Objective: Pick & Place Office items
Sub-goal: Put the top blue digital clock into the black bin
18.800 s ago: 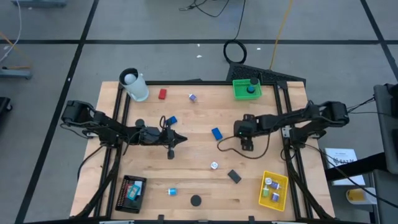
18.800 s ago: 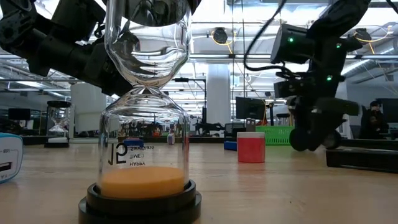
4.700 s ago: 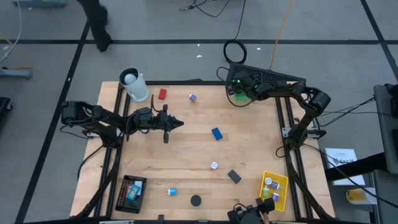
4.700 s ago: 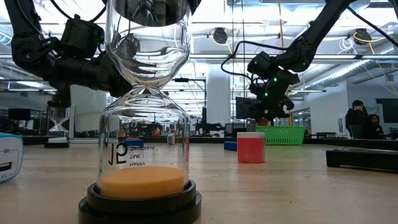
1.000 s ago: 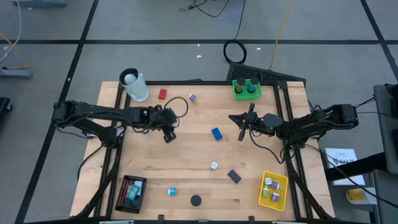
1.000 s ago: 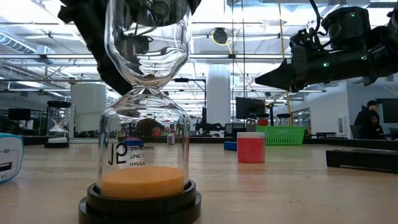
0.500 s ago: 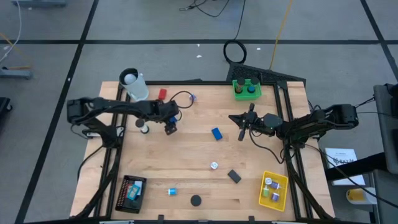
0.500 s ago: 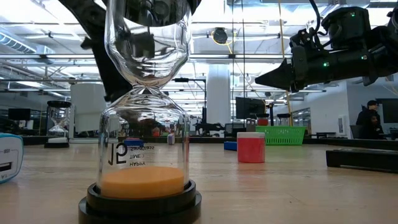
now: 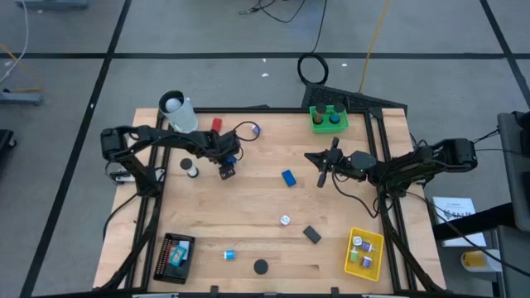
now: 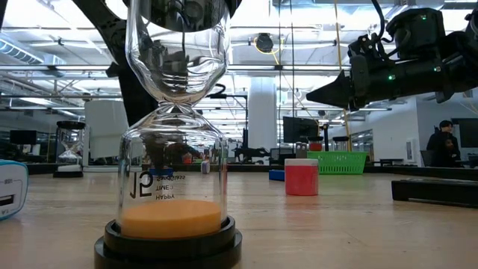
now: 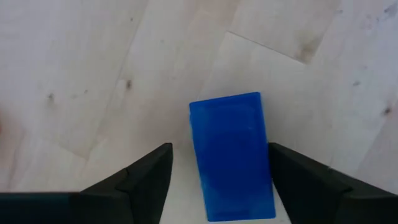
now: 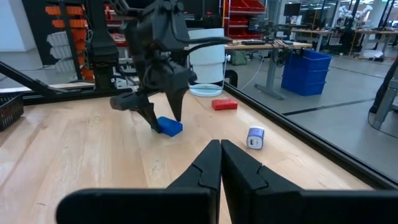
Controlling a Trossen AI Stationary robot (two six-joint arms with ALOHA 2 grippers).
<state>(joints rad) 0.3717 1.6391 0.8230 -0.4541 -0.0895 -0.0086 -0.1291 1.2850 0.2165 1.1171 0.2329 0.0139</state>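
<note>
A blue block (image 11: 231, 155) lies flat on the wooden table (image 9: 248, 207), left of its middle. My left gripper (image 9: 228, 171) points down over it, open, with one finger on either side of the block's long sides; the right wrist view shows those fingers straddling the block (image 12: 169, 127). Whether a finger touches it, I cannot tell. My right gripper (image 9: 308, 156) hangs shut above the table right of centre, holding nothing. Other office items lie loose: a red block (image 9: 216, 125), a second blue block (image 9: 288, 177), a black block (image 9: 311, 234).
A white cup (image 9: 178, 113) stands at the far left, a green tray (image 9: 329, 117) at the far edge, a yellow tray (image 9: 364, 252) near right, a black mesh tray (image 9: 175, 252) near left. A sand glass (image 10: 175, 127) stands close before the low view.
My left gripper has gone a little toward the table's far edge and down over the blue block, while its arm has swung toward the far left. The block lies where it was.
</note>
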